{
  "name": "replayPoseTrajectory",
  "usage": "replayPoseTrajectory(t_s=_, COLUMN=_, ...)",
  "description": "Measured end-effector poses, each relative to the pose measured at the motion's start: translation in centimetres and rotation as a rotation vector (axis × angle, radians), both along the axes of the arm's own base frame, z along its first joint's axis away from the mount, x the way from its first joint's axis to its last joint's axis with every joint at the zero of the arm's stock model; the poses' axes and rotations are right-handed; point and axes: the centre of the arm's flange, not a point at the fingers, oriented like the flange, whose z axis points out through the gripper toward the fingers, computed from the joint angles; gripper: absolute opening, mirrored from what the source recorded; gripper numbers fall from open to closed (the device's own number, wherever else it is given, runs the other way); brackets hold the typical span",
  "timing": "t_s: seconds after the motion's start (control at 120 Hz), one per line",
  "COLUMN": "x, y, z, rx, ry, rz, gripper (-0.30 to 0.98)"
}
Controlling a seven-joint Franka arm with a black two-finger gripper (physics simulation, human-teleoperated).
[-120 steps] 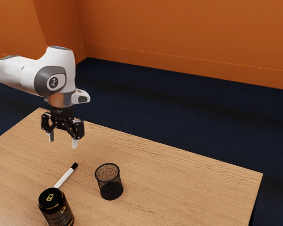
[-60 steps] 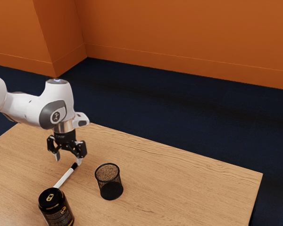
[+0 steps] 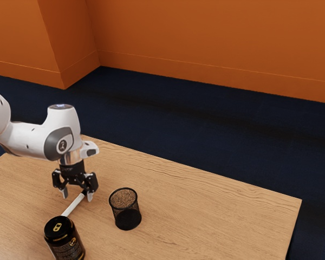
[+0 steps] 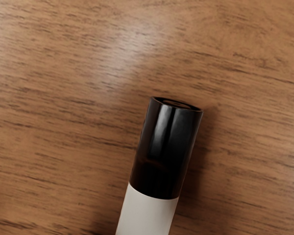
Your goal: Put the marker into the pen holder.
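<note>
Positioned low over the table (image 3: 206, 216), with the gripper (image 3: 77, 196) directed downward at the black cap (image 4: 166, 152) of the marker (image 3: 73, 206). Set wide open — fingers well apart, gripping nothing. Apparently straddling the marker near its capped end; unable to confirm fingertip contact from this angle. In the wrist view, lying on the wood grain: black cap joined to white barrel (image 4: 147, 213). In the exterior view, extending from the gripper toward the black jar (image 3: 65, 241) — cannot tell whether touching it. Standing upright near the marker, toward the exterior view's right: round mesh pen holder (image 3: 128, 218).
</note>
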Motion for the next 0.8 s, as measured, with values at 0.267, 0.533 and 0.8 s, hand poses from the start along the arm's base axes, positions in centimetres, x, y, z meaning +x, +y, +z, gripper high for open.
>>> replayPoseTrajectory(t_s=0.267, x=0.13, y=0.06, z=-0.82, rx=-0.001, ry=-0.004, rz=-0.004, gripper=0.66)
replayPoseTrajectory(t_s=0.533, x=0.37, y=0.12, z=-0.36, rx=0.006, ry=-0.019, rz=-0.017, gripper=0.28)
replayPoseTrajectory(t_s=0.8, x=0.42, y=0.10, z=-0.26, rx=0.014, ry=-0.020, rz=-0.023, gripper=0.02)
